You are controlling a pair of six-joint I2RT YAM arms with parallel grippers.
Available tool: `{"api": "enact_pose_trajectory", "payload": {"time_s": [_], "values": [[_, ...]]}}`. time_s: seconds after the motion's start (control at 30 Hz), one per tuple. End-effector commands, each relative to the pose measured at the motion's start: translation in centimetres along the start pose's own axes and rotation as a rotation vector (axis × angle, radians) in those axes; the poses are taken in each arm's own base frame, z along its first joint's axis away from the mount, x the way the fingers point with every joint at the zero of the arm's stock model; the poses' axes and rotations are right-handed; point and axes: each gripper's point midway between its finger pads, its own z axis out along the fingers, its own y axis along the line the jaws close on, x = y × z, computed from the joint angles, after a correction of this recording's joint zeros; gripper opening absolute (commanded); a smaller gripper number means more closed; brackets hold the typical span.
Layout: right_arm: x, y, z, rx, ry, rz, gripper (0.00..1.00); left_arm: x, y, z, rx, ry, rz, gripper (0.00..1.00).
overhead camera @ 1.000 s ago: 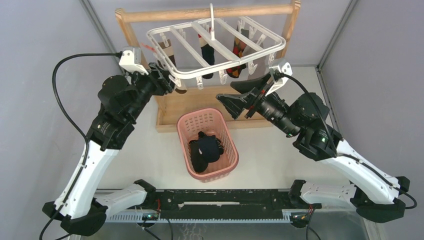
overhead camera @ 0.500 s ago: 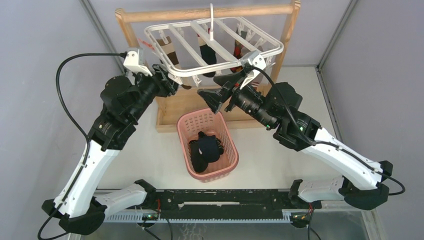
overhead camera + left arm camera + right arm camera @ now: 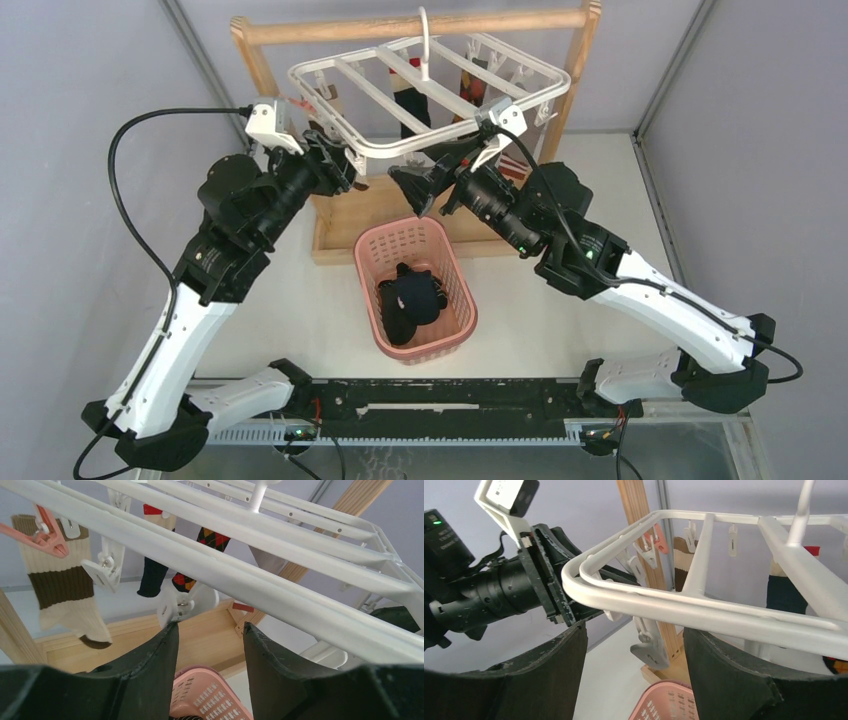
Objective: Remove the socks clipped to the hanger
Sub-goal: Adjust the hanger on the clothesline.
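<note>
Left wrist view: left gripper (image 3: 209,630) jaws part open, gripping nothing. A white clip (image 3: 187,602) sits at the tip of the picture-left finger, and pink basket (image 3: 200,697) shows through the gap. The hanger (image 3: 280,597) runs diagonally just above the fingertips, upper left to lower right. Beyond it the socks hang clipped: brown-and-cream banded sock (image 3: 60,585) at left next to a pink clip (image 3: 45,532), dark sock (image 3: 152,577) and argyle sock (image 3: 212,537) mid-frame.

Right wrist view: right gripper (image 3: 634,630) jaws wide apart, empty, with the hanger's rounded front rim crossing just above the gap.

Top view: both grippers under the hanger's near edge, left at its left corner, right near centre. Black socks (image 3: 410,300) lie in the basket, wooden rack (image 3: 400,25) at top.

Sticker on the left wrist camera housing (image 3: 506,492): print too small to read.

Versus a second ago, the right gripper has swung from right of centre to under the front rim. The left one stays put.
</note>
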Motion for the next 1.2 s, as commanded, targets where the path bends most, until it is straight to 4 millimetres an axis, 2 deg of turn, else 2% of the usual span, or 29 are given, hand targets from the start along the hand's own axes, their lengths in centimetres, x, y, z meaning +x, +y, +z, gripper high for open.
{"api": "enact_pose_trajectory", "payload": {"time_s": [0.0, 0.13, 0.23, 0.7, 0.87, 1.17], "values": [[-2.8, 0.2, 0.2, 0.013, -0.084, 0.009, 0.77, -2.6, -1.1, -1.1, 0.043, -0.076, 0.012, 0.54], [-2.7, 0.0, 0.5, 0.029, -0.087, 0.009, 0.75, -2.6, -1.1, -1.2, 0.045, -0.076, 0.012, 0.54], [-2.8, -0.2, 0.6, 0.036, -0.094, 0.008, 0.70, -2.5, -1.2, -1.3, 0.048, -0.073, 0.013, 0.53], [-2.9, -1.5, 1.2, 0.047, -0.109, 0.017, 0.32, -1.6, -0.3, -2.8, 0.026, -0.069, 0.012, 0.53], [-2.7, -2.5, 0.8, 0.063, -0.106, 0.030, 0.29, -1.4, 0.1, -3.5, 0.013, -0.071, 0.013, 0.53], [-3.5, -4.5, -0.5, 0.092, -0.142, 0.050, 0.27, -1.2, 1.1, -4.4, -0.024, -0.082, 0.021, 0.53]]}}
